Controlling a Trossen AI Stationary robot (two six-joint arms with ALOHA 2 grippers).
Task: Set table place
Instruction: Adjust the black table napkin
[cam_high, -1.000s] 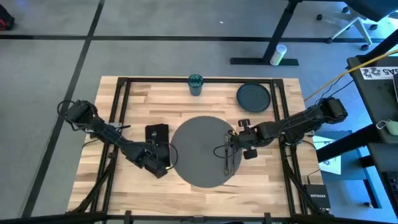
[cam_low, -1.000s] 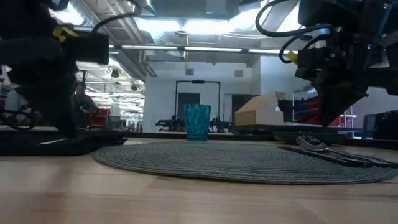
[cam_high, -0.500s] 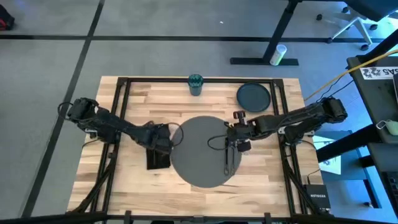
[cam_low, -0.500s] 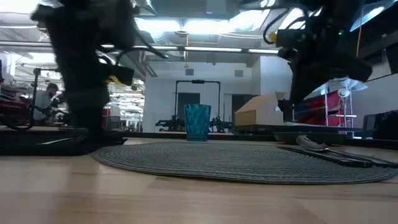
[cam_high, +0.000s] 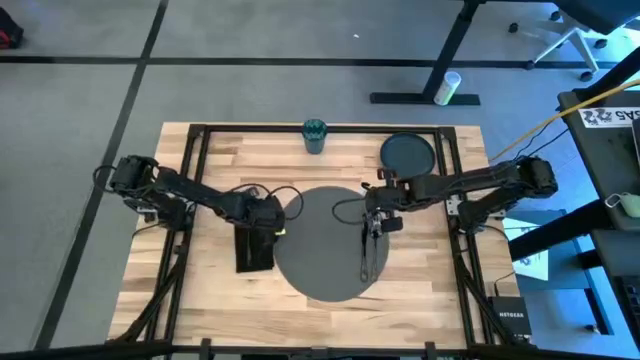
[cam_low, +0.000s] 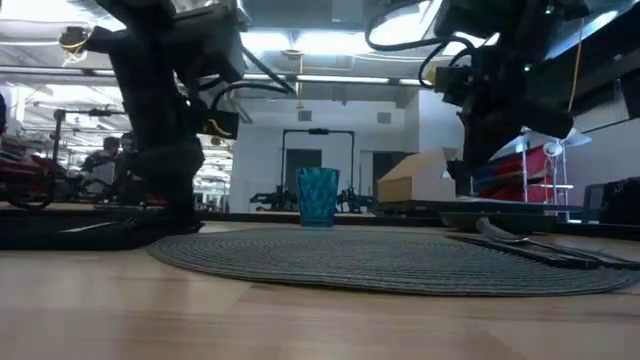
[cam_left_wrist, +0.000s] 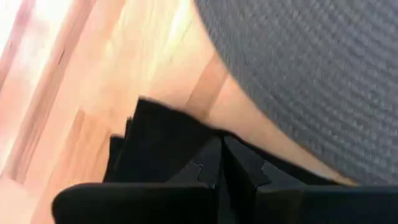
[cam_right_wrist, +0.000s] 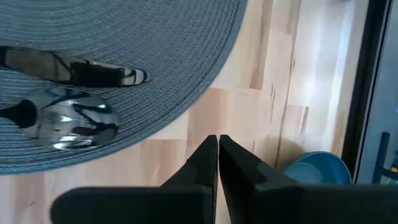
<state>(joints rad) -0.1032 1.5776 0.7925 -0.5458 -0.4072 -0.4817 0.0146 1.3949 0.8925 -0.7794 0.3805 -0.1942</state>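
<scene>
Hovering with its two dark fingers pressed together and holding nothing, the right gripper (cam_high: 377, 212) sits over the right rim of the large round grey woven mat (cam_high: 325, 243) at the middle of the light wood plank table (cam_high: 215, 300). The small dark round plate (cam_high: 407, 155) lies just beyond it toward the table's far right corner, nearer this arm than the other, and flat, so it offers no long axis, only a rim; I judge it the likely next pick. The metal spoon (cam_right_wrist: 68, 118) and knife (cam_right_wrist: 74, 70) lie side by side on the mat's right part, handles pointing at the near edge. The left gripper (cam_high: 262, 213), fingers likewise closed and empty, hangs above the far end of the black folded cloth napkin (cam_high: 253, 250) beside the mat's left rim. The teal ribbed cup (cam_high: 314, 135) stands at the far edge, mid-table.
</scene>
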